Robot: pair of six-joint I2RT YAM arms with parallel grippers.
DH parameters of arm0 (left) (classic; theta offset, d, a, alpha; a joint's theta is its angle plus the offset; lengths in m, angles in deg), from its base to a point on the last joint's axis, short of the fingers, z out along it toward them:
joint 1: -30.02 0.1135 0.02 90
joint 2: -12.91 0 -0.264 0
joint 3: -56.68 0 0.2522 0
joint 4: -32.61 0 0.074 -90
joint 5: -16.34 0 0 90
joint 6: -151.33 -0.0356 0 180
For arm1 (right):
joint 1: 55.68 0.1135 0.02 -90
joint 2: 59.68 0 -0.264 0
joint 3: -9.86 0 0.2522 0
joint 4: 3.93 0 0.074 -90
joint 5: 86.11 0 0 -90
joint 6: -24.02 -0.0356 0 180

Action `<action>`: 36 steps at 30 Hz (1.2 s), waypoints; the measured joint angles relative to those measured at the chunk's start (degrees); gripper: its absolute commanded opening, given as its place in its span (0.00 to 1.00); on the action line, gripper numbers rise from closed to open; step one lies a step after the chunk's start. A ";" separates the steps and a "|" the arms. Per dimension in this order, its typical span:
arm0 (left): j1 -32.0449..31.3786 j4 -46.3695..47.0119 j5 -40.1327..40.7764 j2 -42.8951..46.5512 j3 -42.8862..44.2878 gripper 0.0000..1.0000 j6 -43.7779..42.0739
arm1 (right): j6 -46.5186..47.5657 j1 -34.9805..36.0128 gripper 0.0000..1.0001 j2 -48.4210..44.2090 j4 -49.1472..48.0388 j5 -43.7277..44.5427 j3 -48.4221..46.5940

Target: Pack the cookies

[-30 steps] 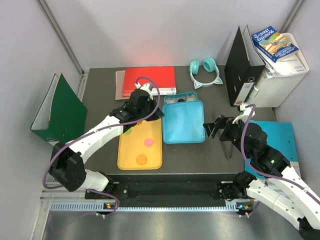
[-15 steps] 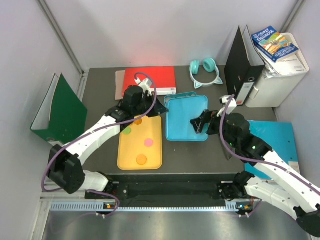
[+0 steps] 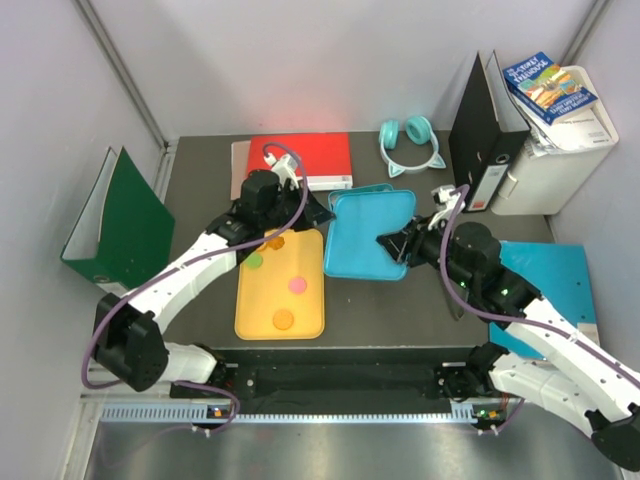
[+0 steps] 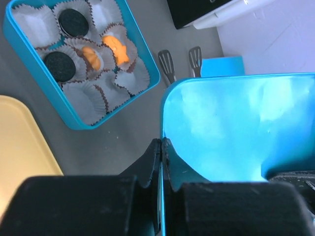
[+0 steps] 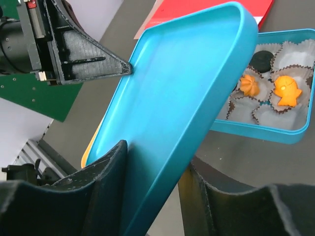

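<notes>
The dark grey table [image 3: 400, 310] carries a flat yellow plastic tray [image 3: 265, 295] and, just right of it, a shallow turquoise rectangular tin [image 5: 266, 132] lined with crinkled white paper cups [image 4: 93, 103]. A turquoise rectangular lid [image 3: 365, 235] hangs tilted over the tin, hiding most of it from above. The left gripper [image 4: 161, 147] is pinched tight on the lid's left rim; the right gripper [image 5: 155, 164] is clamped across the lid's opposite edge. Five of the cookies [image 3: 297, 284] lie loose on the tray: three orange, one green, one pink. In the tin's cups sit two black discs [image 4: 59, 66] and two orange pieces [image 4: 118, 46].
</notes>
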 measured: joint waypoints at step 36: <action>10.64 -9.31 5.55 -0.98 2.86 0.98 11.28 | 82.53 26.97 0.00 28.89 -31.91 60.28 1.70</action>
